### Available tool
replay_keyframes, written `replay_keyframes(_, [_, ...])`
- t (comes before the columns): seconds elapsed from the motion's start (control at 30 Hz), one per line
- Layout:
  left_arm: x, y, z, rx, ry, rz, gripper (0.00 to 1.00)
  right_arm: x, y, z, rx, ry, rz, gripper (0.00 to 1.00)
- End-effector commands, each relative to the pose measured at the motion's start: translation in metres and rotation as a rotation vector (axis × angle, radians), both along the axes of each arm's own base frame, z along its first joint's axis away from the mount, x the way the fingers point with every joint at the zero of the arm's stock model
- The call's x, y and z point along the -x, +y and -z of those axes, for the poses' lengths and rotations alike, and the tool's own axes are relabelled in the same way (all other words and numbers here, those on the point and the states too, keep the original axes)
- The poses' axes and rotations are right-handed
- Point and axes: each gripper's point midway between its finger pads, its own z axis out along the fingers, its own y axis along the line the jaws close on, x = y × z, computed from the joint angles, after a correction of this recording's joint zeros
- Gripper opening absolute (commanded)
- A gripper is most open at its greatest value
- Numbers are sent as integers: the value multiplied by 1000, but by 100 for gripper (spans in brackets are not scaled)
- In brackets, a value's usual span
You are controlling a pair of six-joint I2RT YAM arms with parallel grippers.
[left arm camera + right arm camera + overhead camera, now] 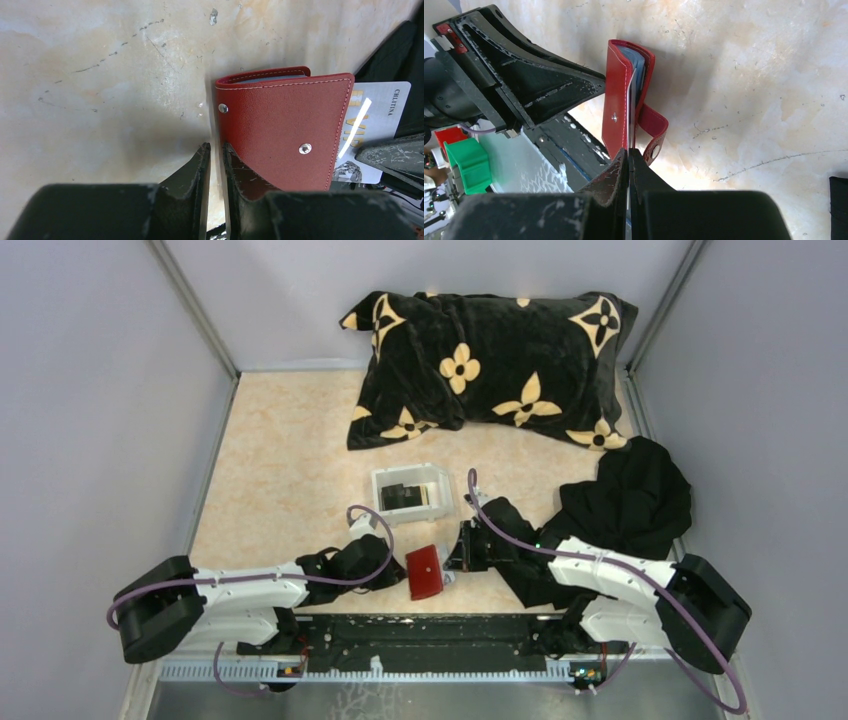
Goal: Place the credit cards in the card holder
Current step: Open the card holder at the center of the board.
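The red card holder (425,572) is partly open between my two grippers, its greyish pockets (639,67) showing and its snap strap (653,131) hanging loose. My right gripper (629,152) is shut on a pale credit card (372,125), seen edge-on in the right wrist view (629,125). The card's far end is inside the holder. My left gripper (216,148) is shut with nothing between its fingers, its tip against the holder's red outer cover (280,130). In the top view the left gripper (398,568) is left of the holder and the right gripper (452,558) is right of it. A black credit card (405,496) lies in the white tray (385,480).
A black pillow with yellow flowers (490,365) lies at the back. A black cloth (625,500) is heaped at the right, beside my right arm. The black mounting rail (420,635) runs along the near edge. Green and red bins (469,157) sit beyond it.
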Motion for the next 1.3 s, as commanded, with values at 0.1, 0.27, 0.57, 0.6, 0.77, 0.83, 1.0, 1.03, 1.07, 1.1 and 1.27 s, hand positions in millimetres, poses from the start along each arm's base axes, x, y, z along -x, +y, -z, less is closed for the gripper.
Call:
replay_keyframes(0.1, [22, 21, 28, -113, 80, 43, 22, -8, 17, -42, -93, -70, -32, 0])
replay_keyframes(0.27, [22, 21, 29, -115, 82, 42, 21, -9, 17, -42, -88, -70, -33, 0])
replay_keyframes(0.57, [23, 21, 30, -111, 83, 44, 21, -5, 21, -30, -100, -40, -48, 0])
replay_keyframes(0.6, [23, 20, 29, -108, 82, 45, 21, -5, 22, -30, -101, -38, -50, 0])
replay_keyframes(0.77, [25, 19, 30, -86, 82, 52, 21, -3, 26, -24, -95, -30, -63, 0])
replay_keyframes(0.83, [25, 19, 30, -84, 82, 54, 21, -2, 27, -20, -89, -22, -69, 0])
replay_keyframes(1.0, [25, 18, 29, -76, 74, 62, 21, -1, 33, -16, -83, -19, -89, 0])
replay_keyframes(1.03, [25, 17, 29, -75, 73, 64, 21, -1, 35, -16, -82, -21, -96, 0])
replay_keyframes(1.07, [25, 17, 30, -75, 72, 66, 22, 0, 37, -18, -82, -27, -103, 0])
replay_keyframes(1.1, [25, 15, 29, -74, 71, 69, 22, 0, 39, -19, -79, -31, -109, 0])
replay_keyframes(1.27, [24, 8, 34, -82, 75, 96, 22, 1, 48, -27, -78, -52, -132, 0])
